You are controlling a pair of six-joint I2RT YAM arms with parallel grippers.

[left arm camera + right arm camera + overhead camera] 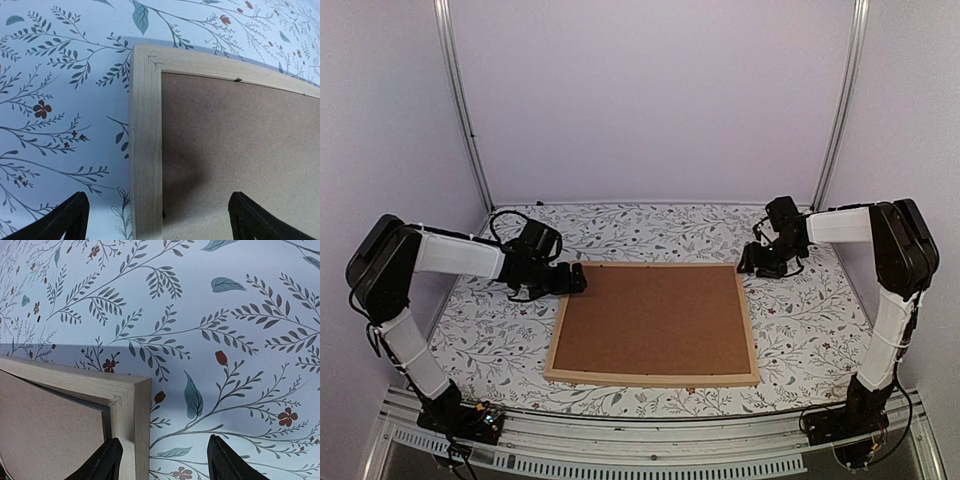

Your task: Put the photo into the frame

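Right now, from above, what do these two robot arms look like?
Both the left arm and right arm have white tube-like links between chunky black joints. Black cables loop near the wrists. The left gripper and right gripper are black, each with two tapered fingers.

Frame [556,340] flat on table [800,320], backing board [655,318] inside it, left pincer [577,282] at far-left corner, right pincer [750,263] far-right

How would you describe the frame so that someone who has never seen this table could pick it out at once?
Look at the leaf-patterned table. Flat at its centre lies the frame, the largest thing there. Thin pale wooden strips around a plain brown board set it apart from the pattern around it.
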